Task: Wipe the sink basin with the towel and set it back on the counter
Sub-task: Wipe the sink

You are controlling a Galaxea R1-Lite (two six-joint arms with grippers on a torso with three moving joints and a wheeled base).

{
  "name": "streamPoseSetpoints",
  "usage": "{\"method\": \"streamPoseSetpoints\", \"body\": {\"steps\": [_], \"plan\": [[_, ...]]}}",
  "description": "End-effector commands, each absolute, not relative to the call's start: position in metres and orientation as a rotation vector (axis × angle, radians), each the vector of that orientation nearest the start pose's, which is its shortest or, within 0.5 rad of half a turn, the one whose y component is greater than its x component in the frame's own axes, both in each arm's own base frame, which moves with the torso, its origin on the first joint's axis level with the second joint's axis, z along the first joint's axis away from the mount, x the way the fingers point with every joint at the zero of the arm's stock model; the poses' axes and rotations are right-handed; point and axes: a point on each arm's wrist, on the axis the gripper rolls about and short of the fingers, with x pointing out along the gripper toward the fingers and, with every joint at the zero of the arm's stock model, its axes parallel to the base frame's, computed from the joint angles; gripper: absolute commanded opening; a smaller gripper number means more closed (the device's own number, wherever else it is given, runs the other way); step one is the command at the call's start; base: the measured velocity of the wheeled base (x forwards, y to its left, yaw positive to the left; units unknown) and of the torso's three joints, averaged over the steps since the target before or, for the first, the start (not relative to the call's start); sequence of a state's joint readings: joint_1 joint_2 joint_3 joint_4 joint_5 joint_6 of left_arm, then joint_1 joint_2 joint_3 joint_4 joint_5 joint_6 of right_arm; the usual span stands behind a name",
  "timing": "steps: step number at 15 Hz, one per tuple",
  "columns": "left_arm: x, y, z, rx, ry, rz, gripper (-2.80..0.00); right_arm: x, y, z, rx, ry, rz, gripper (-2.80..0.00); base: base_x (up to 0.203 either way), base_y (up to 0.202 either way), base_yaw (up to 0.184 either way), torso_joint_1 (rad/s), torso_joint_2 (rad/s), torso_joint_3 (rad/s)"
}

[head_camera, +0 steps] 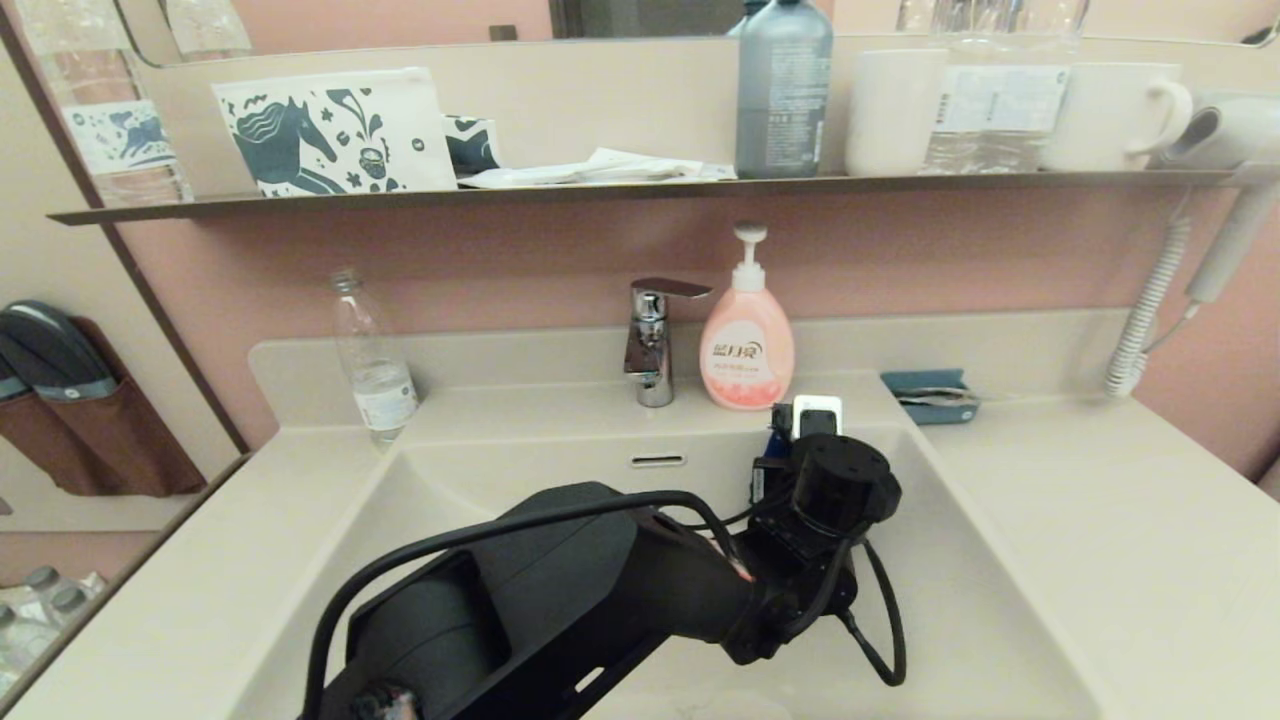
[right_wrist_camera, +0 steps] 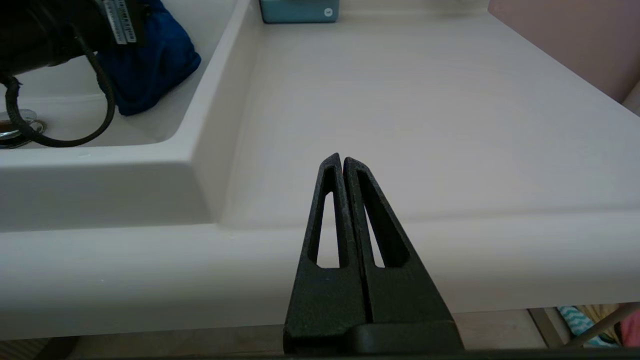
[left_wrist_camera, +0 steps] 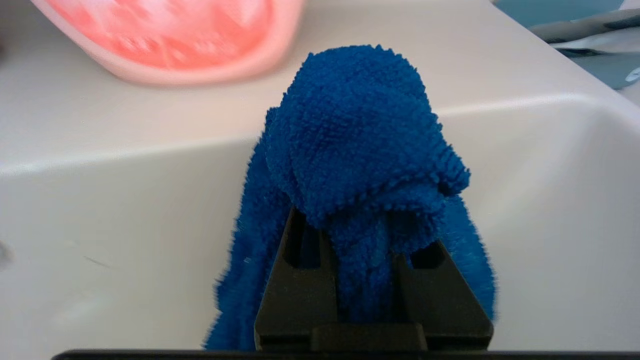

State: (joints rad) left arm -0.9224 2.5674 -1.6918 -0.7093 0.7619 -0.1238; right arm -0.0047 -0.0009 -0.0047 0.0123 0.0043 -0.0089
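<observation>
- The left arm reaches from the lower left of the head view diagonally across the sink basin (head_camera: 1000,620), its forearm low over the bowl and its wrist turned toward the basin's far right corner.
- The left gripper (left_wrist_camera: 367,260) is clenched on the blue towel (left_wrist_camera: 355,150); the cloth bunches up past the fingertips and hangs down on both sides of the black fingers (left_wrist_camera: 300,285).
- In the left wrist view the towel's bunched end lies against the sloping back wall of the basin, just below the rim, with the pink soap bottle (left_wrist_camera: 175,35) standing on the ledge beyond it.
- In the head view only a sliver of the towel shows beside the wrist, below the soap bottle and to the right of the chrome faucet (head_camera: 652,340) and the slot overflow (head_camera: 658,461).
- The right wrist view shows the towel inside the basin near its right wall, with the chrome drain plug (right_wrist_camera: 15,127) nearby on the basin floor.
- The right gripper (right_wrist_camera: 342,160) is parked at the front edge of the counter (right_wrist_camera: 425,125), to the right of the basin, its jaws pressed together with nothing between them.
- A teal tray (head_camera: 930,396) sits at the back of the counter, well apart from both grippers.
</observation>
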Motion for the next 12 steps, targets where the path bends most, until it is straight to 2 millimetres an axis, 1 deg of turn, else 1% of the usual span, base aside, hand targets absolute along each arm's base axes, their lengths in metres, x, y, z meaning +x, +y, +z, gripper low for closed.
{"method": "streamPoseSetpoints", "body": {"steps": [1, 5, 9, 12], "plan": [[0.328, -0.386, 0.057, 0.021, 0.098, -0.122, -2.8, -0.023, 0.0, 0.075, -0.009, 0.008, 0.0, -2.8, 0.0, 0.0, 0.0, 0.0, 0.0, 0.0], [0.322, -0.359, 0.049, 0.042, 0.097, -0.099, -2.8, -0.023, 0.0, 0.075, -0.009, 0.008, 0.0, -2.8, 0.0, 0.0, 0.0, 0.0, 0.0, 0.0], [0.316, -0.324, 0.054, 0.035, 0.093, -0.067, -2.8, -0.023, 0.0, 0.075, -0.009, 0.008, 0.0, -2.8, 0.0, 0.0, 0.0, 0.0, 0.0, 0.0], [0.321, -0.303, 0.06, 0.025, 0.087, -0.05, -2.8, -0.023, 0.0, 0.076, -0.009, 0.006, 0.0, -2.8, 0.0, 0.0, 0.0, 0.0, 0.0, 0.0]]}}
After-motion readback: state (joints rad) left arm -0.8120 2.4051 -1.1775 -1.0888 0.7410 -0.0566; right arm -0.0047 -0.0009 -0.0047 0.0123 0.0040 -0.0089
